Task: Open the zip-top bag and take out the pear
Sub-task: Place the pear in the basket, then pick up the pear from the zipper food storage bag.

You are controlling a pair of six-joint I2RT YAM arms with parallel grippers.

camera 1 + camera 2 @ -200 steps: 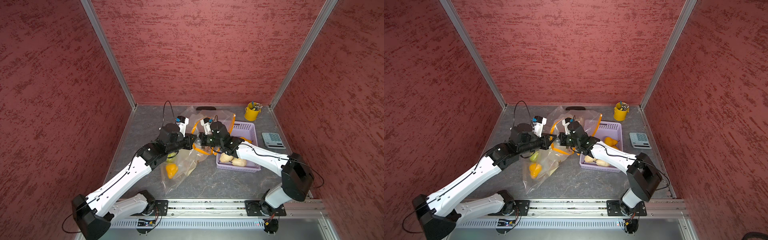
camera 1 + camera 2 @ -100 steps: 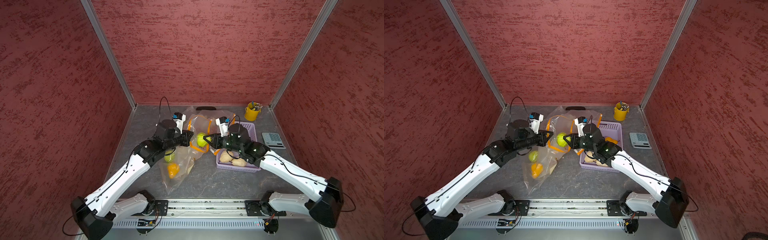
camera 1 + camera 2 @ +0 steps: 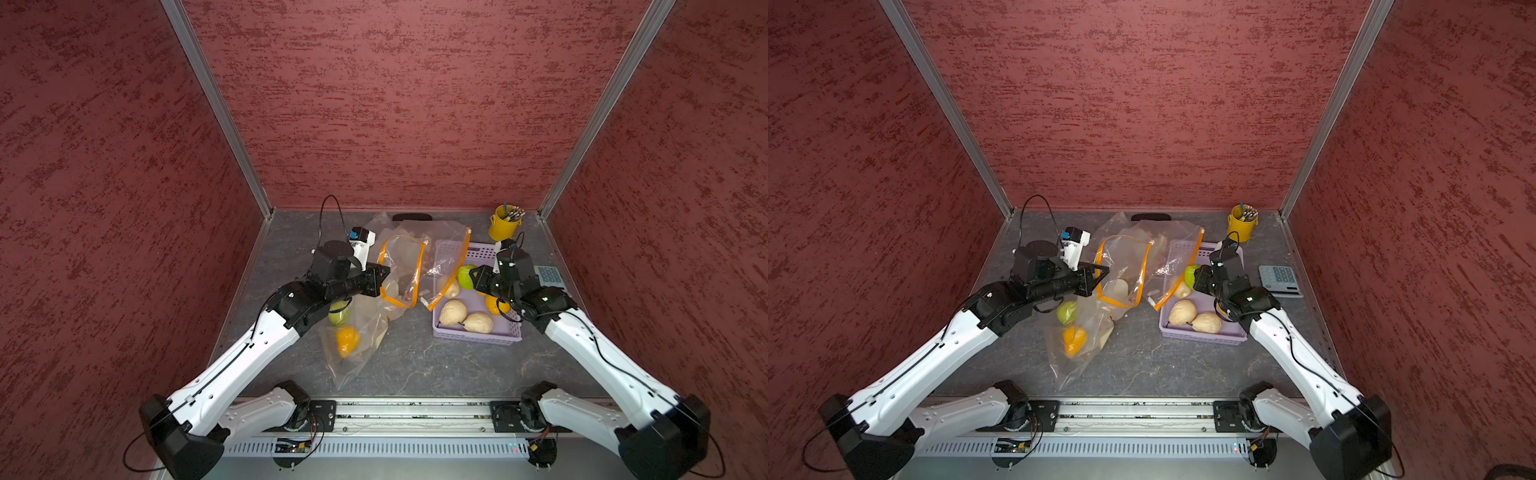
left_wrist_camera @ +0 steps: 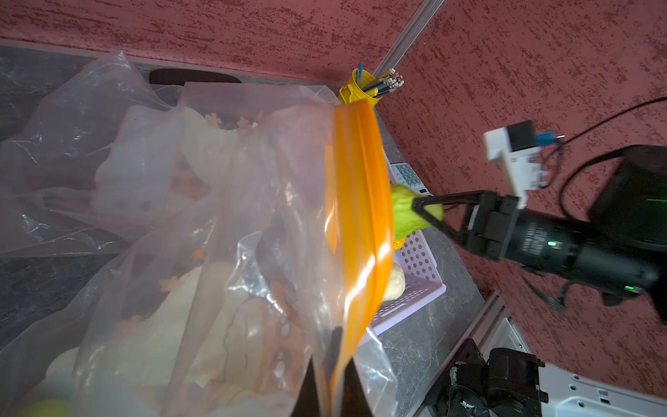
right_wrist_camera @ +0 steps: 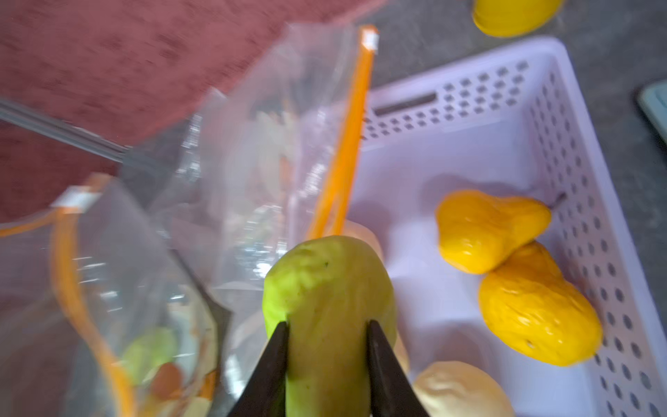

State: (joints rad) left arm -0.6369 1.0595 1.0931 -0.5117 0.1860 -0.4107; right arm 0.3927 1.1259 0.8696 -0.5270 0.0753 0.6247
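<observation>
Left jaws are clamped on the orange zip edge of the bag [image 3: 360, 328]. The bag's mouth hangs open and raised, its bottom lying on the desk [image 3: 415, 365]. Right jaws are narrow, gripping the green pear [image 5: 326, 278] by its sides. The pear is out of the bag, in the air over the purple basket [image 3: 473, 336], on the bag side. Yellow pears [image 5: 505, 252] and pale pears [image 3: 453, 311] sit in the basket. A green fruit [image 3: 338, 316] and an orange fruit [image 3: 347, 340] are inside the bag.

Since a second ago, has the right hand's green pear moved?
Yes: the green pear moved right, from the zip-top bag to over the lavender basket.
</observation>
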